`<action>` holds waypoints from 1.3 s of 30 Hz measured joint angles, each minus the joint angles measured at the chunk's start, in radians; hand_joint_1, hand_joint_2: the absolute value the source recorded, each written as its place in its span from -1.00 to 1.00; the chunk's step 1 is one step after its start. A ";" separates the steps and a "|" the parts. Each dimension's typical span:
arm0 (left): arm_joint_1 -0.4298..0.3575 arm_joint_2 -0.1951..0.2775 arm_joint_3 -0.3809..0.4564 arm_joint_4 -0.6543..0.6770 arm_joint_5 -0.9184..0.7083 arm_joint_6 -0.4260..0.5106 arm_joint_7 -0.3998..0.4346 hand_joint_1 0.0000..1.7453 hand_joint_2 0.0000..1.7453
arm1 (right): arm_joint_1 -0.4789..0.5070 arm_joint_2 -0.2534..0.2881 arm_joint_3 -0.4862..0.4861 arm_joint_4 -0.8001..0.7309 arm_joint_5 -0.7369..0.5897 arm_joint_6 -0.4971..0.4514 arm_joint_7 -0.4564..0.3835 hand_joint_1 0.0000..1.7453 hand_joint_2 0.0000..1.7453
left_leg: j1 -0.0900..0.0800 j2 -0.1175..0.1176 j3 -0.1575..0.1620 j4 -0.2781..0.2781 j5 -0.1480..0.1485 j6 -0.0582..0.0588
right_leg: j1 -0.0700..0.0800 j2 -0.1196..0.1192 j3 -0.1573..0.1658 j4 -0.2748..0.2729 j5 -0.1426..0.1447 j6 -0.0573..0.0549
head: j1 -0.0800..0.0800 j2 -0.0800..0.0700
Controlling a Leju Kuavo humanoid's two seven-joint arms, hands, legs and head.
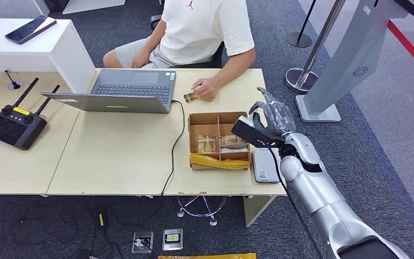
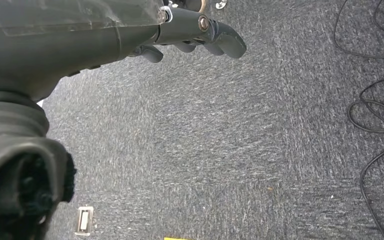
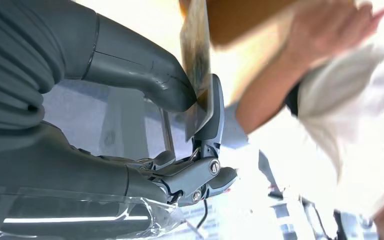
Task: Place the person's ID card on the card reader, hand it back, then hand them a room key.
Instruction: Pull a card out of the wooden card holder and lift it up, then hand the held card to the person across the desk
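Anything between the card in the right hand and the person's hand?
Nothing visible. The right hand pinches the card; only bare table separates it from the person's hand. The cardboard box lies beside that path.

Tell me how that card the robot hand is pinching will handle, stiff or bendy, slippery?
The card looks thin and flat, so probably stiff and light. Held only at one edge by the right robot hand, its glossy face could slip or pivot.
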 joint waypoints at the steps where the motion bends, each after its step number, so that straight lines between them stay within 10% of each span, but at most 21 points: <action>1: 0.000 0.000 -0.002 0.000 0.000 0.000 0.000 -1.00 -1.00 | -0.018 -0.007 -0.009 -0.003 0.001 0.001 0.000 1.00 1.00 | 0.000 0.000 0.000 0.000 0.000 0.000 | 0.000 0.000 0.000 0.000 0.000 0.000 | 0.000 0.000; 14: -0.011 -0.003 -0.027 0.000 -0.004 -0.003 0.000 -1.00 -1.00 | -0.293 -0.032 -0.056 0.068 0.013 -0.026 -0.080 1.00 1.00 | 0.000 0.000 -0.001 0.000 0.000 0.000 | 0.000 0.000 0.000 0.000 0.000 0.000 | 0.000 0.000; 30: -0.042 -0.002 -0.086 0.000 -0.022 -0.030 0.023 -1.00 -1.00 | -0.534 0.105 0.021 0.432 0.111 -0.019 -0.116 0.97 1.00 | 0.001 0.000 -0.002 0.000 0.000 0.000 | 0.001 -0.001 -0.001 0.001 0.000 0.000 | 0.000 0.000; 34: -0.042 -0.001 -0.086 0.000 -0.014 -0.031 0.024 -1.00 -1.00 | -0.534 0.123 0.031 0.467 0.116 -0.015 -0.117 -0.30 1.00 | 0.001 0.000 -0.002 0.000 0.000 0.000 | 0.001 -0.001 -0.001 0.001 0.000 0.000 | 0.000 0.000; 39: -0.040 0.002 -0.086 0.000 0.000 -0.031 0.024 -1.00 -1.00 | -0.530 0.137 0.045 0.501 0.122 -0.020 -0.117 -1.00 1.00 | 0.000 0.000 -0.002 0.000 0.000 0.000 | 0.000 0.000 -0.001 0.001 0.000 0.000 | 0.000 0.000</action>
